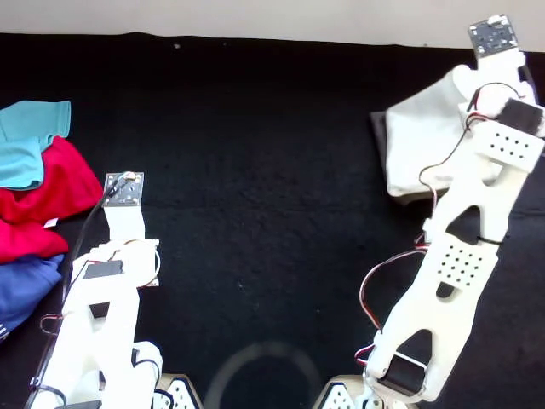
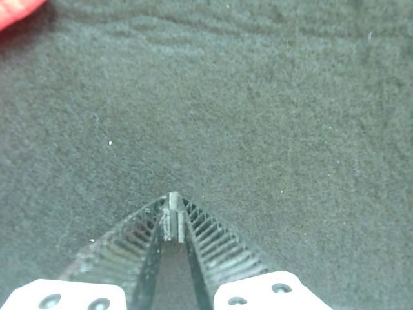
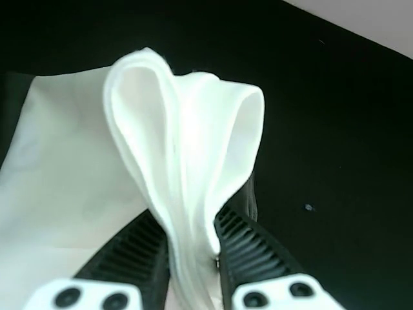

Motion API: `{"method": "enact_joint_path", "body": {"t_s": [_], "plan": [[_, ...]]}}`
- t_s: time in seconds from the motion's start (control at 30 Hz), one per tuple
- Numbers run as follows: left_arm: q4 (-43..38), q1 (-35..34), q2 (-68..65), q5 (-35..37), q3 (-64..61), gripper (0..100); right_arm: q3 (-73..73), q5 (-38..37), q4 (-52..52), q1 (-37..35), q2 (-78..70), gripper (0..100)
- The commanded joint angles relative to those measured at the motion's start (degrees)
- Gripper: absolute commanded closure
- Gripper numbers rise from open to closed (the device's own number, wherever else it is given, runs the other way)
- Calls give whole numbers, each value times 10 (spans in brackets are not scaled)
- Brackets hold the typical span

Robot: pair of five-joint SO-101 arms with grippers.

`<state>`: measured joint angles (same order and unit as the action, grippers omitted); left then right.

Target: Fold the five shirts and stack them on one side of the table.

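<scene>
A white shirt (image 1: 421, 141) lies at the table's right side over a dark shirt whose edge (image 1: 377, 136) peeks out beneath. My right gripper (image 3: 193, 242) is shut on a bunched fold of the white shirt (image 3: 187, 148), lifted above the rest of it. At the left edge lies a heap of a teal shirt (image 1: 30, 141), a red shirt (image 1: 47, 200) and a blue shirt (image 1: 25, 285). My left gripper (image 2: 172, 216) hangs shut over bare black cloth, near the heap; a corner of the red shirt (image 2: 19, 10) shows beyond it.
The black table cover (image 1: 255, 170) spreads wide between the two arms. A pale wall strip (image 1: 255, 17) runs along the far edge. The right arm (image 1: 460, 256) slants from the front edge up to the white shirt.
</scene>
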<state>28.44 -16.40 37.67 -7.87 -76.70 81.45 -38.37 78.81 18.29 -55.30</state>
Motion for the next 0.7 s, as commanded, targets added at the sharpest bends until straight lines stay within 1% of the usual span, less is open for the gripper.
{"method": "enact_joint_path", "body": {"t_s": [0.0,0.17,0.23,0.37,0.4,0.57,0.67], "plan": [[-6,-5,9,-4,2,987,-36,-8,-62,-12,9,992],[-6,-5,9,-4,2,987,-83,-8,-105,-1,9,992],[-6,-5,9,-4,2,987,-87,-8,-105,0,9,970],[-6,-5,9,-4,2,987,-88,-5,-106,0,8,788],[-6,-5,9,-4,2,987,-88,-5,-114,0,8,772],[-6,-5,9,-4,2,987,-88,-4,-207,14,8,833],[-6,-5,9,-4,2,987,-86,-4,-228,21,9,837]]}}
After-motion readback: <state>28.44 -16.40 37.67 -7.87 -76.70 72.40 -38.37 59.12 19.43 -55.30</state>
